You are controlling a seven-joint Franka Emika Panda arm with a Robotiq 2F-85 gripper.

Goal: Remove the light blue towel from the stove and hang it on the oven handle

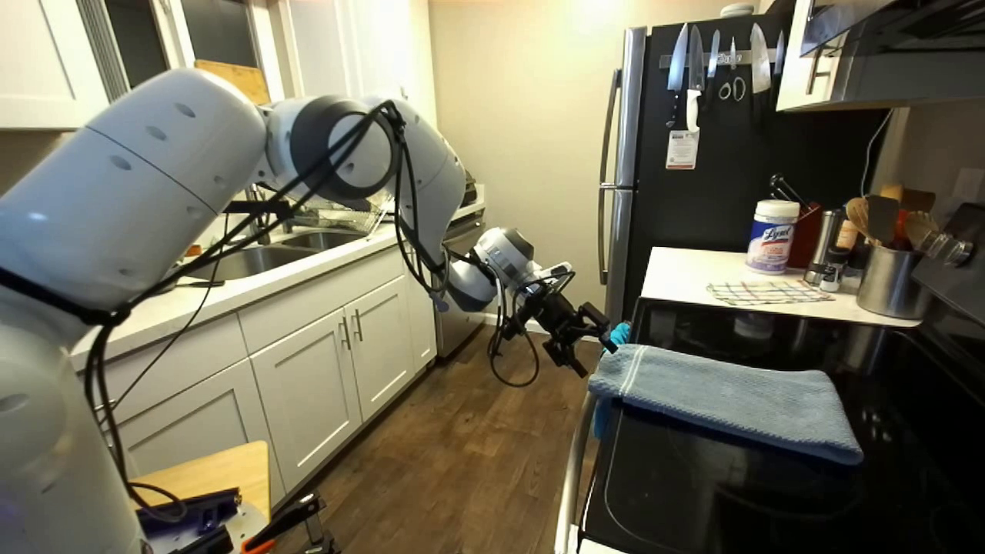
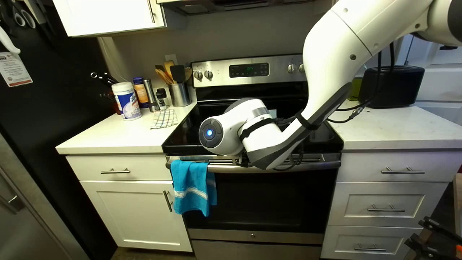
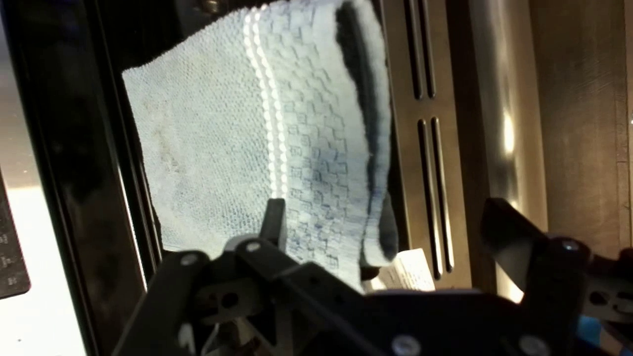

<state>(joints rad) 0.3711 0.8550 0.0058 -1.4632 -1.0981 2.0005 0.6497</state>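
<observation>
The light blue towel (image 1: 731,396) lies folded on the black stove top (image 1: 692,496), its striped end at the front edge. In the wrist view the towel (image 3: 212,133) shows its white double stripe and open fold. In an exterior view the arm hides most or all of it. The steel oven handle (image 2: 317,166) runs along the oven front; it also shows in the wrist view (image 3: 509,123). My gripper (image 1: 597,360) is open and empty, just off the towel's front end. In the wrist view one fingertip overlaps the stripe, the other the handle (image 3: 388,202); contact cannot be told.
A brighter blue towel (image 2: 191,187) hangs at one end of the oven handle. A wipes canister (image 1: 772,237), a utensil holder (image 1: 893,281) and a checked cloth (image 1: 769,292) stand or lie on the counter beside the stove. A black fridge (image 1: 692,208) stands beyond.
</observation>
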